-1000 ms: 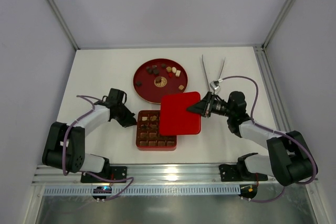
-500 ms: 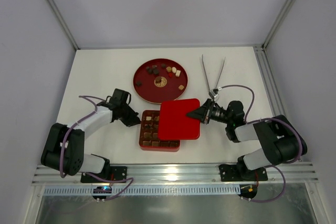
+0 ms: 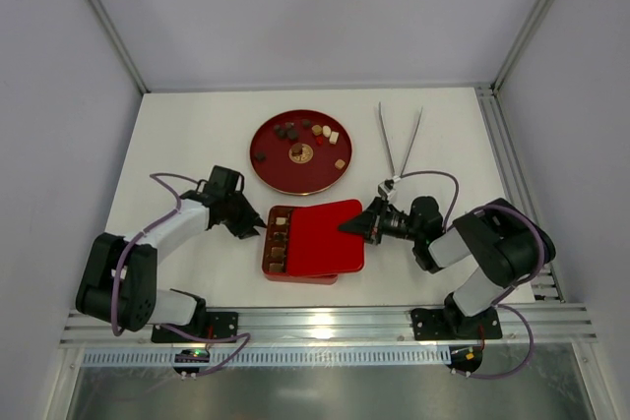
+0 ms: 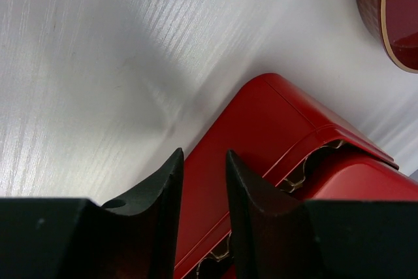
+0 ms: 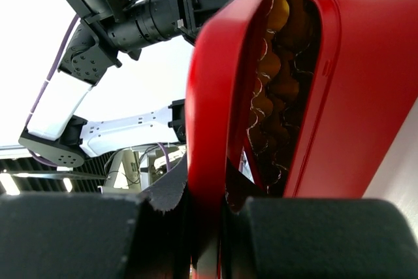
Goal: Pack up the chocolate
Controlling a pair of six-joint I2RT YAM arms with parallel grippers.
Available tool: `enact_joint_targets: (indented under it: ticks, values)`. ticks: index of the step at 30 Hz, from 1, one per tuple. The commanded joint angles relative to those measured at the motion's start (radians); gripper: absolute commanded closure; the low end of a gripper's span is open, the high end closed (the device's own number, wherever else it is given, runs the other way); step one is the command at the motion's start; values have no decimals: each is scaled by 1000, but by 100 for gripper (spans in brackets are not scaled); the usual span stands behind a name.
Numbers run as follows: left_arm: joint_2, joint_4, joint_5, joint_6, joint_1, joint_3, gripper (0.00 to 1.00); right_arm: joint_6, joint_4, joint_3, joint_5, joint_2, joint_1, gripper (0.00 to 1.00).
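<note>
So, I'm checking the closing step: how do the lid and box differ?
The lid is a plain flat panel; the box has compartments holding chocolate. The lid is pinched by the right gripper and hangs tilted over most of the box; the box rests on the table. Both are red and square.

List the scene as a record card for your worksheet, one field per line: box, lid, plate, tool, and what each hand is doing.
Box: red box, left column of compartments uncovered, chocolate pieces inside
Lid: red lid, over most of the box, tilted, not seated
Right hand: shut on the lid's right edge
Left hand: fingers slightly apart at the box's left side, holding nothing
Plate: round red plate behind the box, loose chocolates on it
Tool: metal tongs, right of the plate
</note>
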Motion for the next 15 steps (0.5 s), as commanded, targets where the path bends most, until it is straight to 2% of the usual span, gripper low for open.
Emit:
enact_joint_targets:
  ticks: [1, 3, 9, 13, 15]
  values:
    - [-22, 13, 31, 56, 11, 9, 68, -20, 361, 15, 58, 24, 25, 96]
    - [-24, 10, 36, 60, 11, 9, 64, -25, 361, 16, 64, 33, 28, 96]
    - [-22, 9, 49, 63, 13, 6, 64, -48, 361, 13, 74, 76, 34, 96]
    - [-25, 9, 49, 65, 13, 6, 64, -60, 361, 2, 79, 90, 34, 87]
    - [-27, 9, 48, 65, 13, 6, 64, -69, 359, -2, 79, 87, 33, 87]
